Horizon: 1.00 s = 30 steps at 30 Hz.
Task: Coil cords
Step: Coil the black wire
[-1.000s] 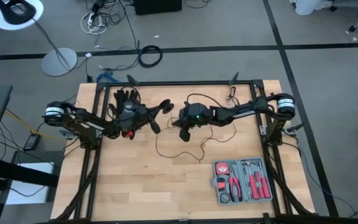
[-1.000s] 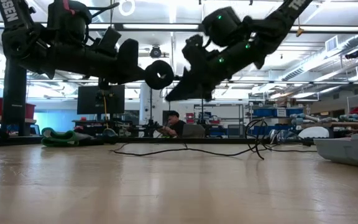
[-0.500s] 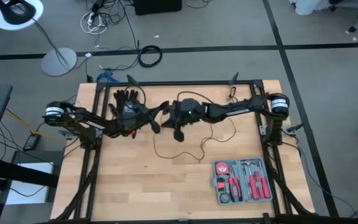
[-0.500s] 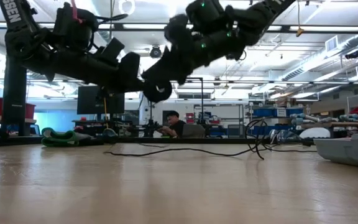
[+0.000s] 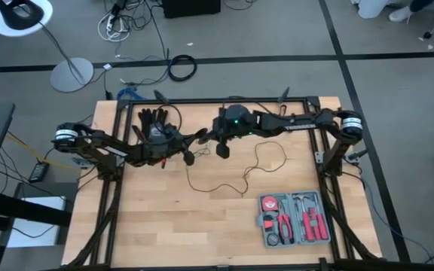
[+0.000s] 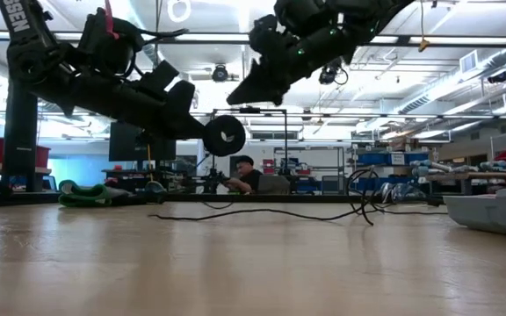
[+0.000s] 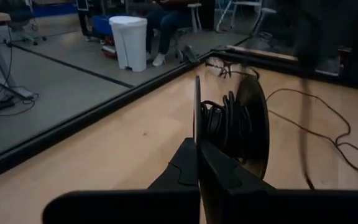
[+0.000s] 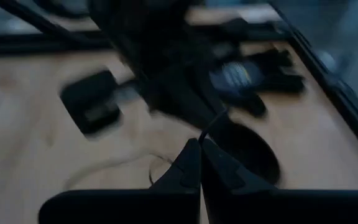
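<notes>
Cord coiling, partly complete.
Left gripper (image 7: 199, 144) fingers clamp the spool (image 7: 232, 127), few turns wound; right gripper (image 8: 200, 144) fingers pinch the wire (image 5: 236, 172), most loose on the counter (image 5: 164, 218).

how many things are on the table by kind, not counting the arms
cord with spool: 1
black glove: 1
tool case: 1
total: 3

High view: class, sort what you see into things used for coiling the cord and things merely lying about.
In use: cord; spool, held by the left gripper; right gripper, pinching the cord.

Lying about: gloves; tool case; carabiner.
</notes>
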Each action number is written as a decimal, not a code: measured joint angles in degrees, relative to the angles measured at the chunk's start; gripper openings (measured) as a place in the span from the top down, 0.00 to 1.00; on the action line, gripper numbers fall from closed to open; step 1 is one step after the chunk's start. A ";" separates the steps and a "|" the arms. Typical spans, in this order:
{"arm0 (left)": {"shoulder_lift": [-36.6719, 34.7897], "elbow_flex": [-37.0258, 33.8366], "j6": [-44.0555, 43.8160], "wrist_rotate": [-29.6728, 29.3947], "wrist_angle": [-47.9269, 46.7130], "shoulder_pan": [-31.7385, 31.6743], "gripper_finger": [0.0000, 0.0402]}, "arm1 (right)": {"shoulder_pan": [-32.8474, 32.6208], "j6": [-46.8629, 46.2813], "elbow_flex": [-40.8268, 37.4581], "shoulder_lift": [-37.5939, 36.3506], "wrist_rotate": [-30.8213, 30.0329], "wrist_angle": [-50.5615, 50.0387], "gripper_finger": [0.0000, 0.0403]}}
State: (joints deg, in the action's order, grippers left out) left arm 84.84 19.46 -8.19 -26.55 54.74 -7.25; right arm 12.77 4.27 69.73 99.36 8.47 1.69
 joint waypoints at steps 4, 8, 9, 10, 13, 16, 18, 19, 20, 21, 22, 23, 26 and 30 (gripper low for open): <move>-0.15 -0.24 -0.93 -0.19 1.20 0.00 1.00 | 0.52 0.69 -0.47 -2.07 -6.31 -7.65 1.00; -0.30 -1.77 -1.11 -0.16 7.65 0.00 1.00 | 0.85 0.64 -4.53 -4.84 -9.66 -6.29 1.00; -0.26 -2.55 -1.15 -0.09 9.66 0.02 1.00 | 1.07 -0.05 -6.22 -5.48 -9.99 -4.86 1.00; -0.27 -3.54 -1.24 -0.16 11.65 0.13 1.00 | 1.26 -0.85 -8.02 -5.90 -10.03 -3.80 1.00; -0.28 -5.67 -2.50 -0.14 16.30 0.15 1.00 | 1.76 -3.97 -13.85 -6.32 -9.94 2.97 1.00; -0.25 -6.81 -4.13 1.21 19.61 0.13 1.00 | 1.80 -7.85 -18.47 -4.88 -9.77 11.53 1.00; -0.24 -6.38 -4.36 2.05 20.10 0.13 1.00 | 1.45 -10.46 -19.79 -2.22 -8.59 16.49 1.00; -0.24 -6.32 -4.32 2.05 20.09 0.15 1.00 | 0.98 -11.50 -20.11 -0.78 -7.58 17.87 1.00; -0.24 -5.79 -4.31 2.01 20.03 0.13 1.00 | 0.40 -12.20 -19.69 1.12 -6.81 20.52 1.00; -0.24 -5.21 -4.22 1.97 19.85 0.13 1.00 | -0.18 -12.78 -18.83 3.06 -6.07 22.14 1.00; -0.23 -4.91 -4.17 1.74 19.75 0.13 1.00 | -0.83 -13.09 -17.72 4.98 -5.45 22.72 1.00; -0.10 -4.38 -4.01 1.72 19.24 0.11 1.00 | -1.49 -13.11 -15.95 7.16 -4.94 23.23 1.00; -0.04 -2.68 -2.72 1.51 14.78 0.13 1.00 | -2.86 -12.64 -10.95 12.39 -3.00 22.58 1.00; -0.13 -0.58 -2.95 0.15 6.66 0.09 1.00 | -3.83 -10.10 -5.69 14.22 -1.12 22.49 1.00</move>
State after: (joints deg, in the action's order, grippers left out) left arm 84.71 18.88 -11.15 -26.40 61.40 -7.16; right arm 8.93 -5.82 64.04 113.57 7.35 24.19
